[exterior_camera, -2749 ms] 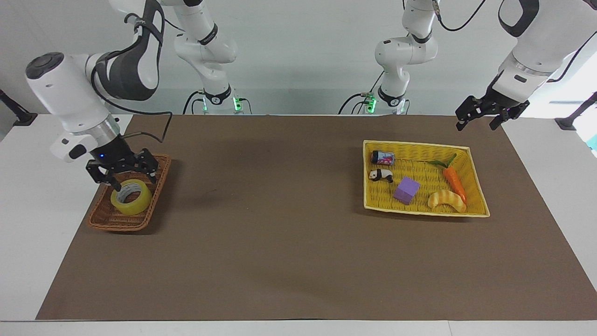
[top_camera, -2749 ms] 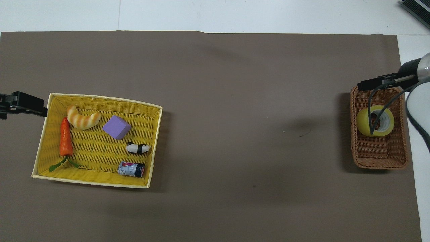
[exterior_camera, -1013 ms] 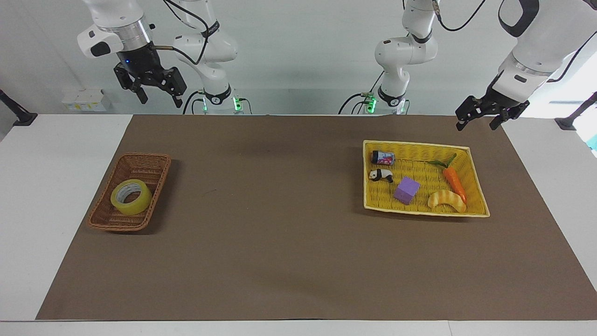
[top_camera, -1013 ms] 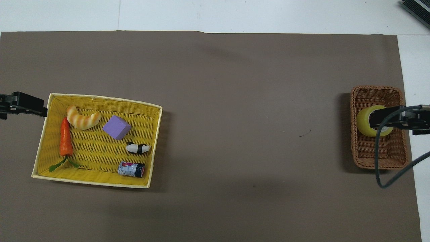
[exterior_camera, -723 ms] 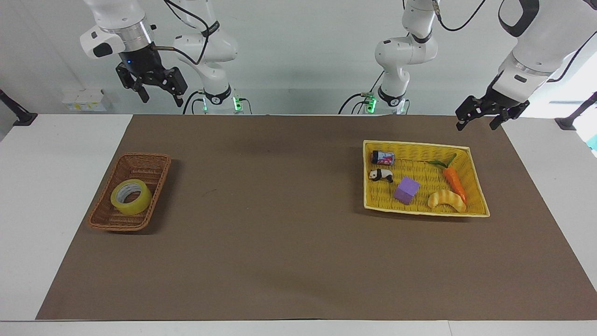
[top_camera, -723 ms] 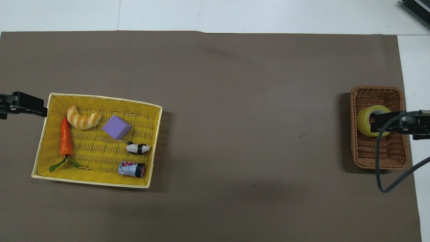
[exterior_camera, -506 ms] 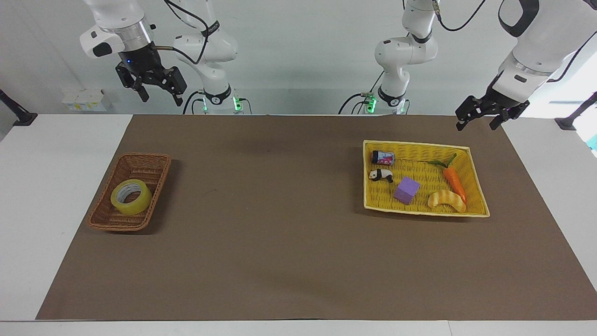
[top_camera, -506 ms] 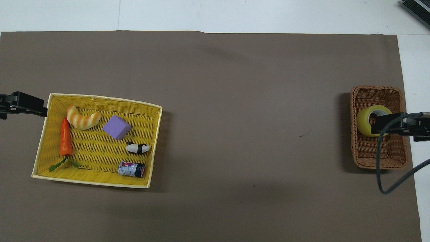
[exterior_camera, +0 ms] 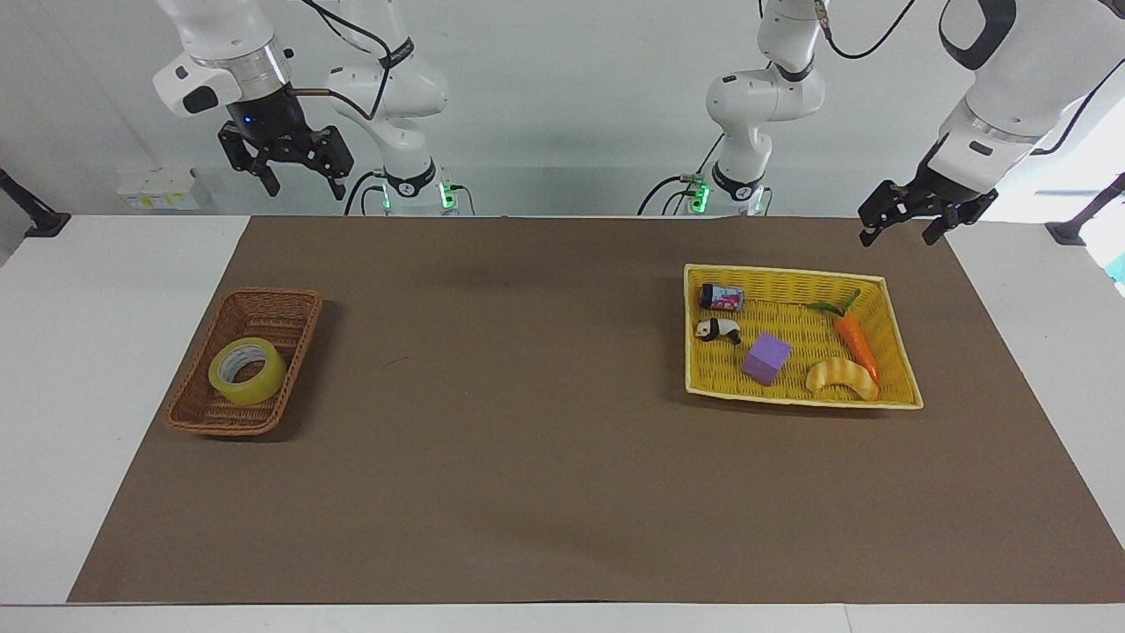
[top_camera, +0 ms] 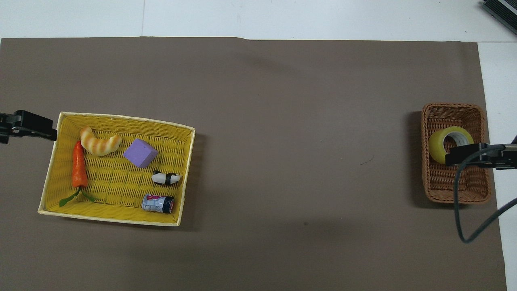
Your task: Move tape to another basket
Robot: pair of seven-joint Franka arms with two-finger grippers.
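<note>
Looking at the desk, you see the tape (exterior_camera: pixel 247 371) lying in the brown basket (exterior_camera: pixel 294 308); both hands, right hand (exterior_camera: pixel 299 178) and left hand (exterior_camera: pixel 898 223), hang open and empty, so nothing seems left.

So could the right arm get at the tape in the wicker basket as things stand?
Probably yes. The tape lies uncovered in the open-topped basket at the right arm's end of the table; the right gripper hangs high, jaws open, with nothing between them.

Tape (exterior_camera: pixel 247 370) inside brown basket (exterior_camera: pixel 290 310)
</note>
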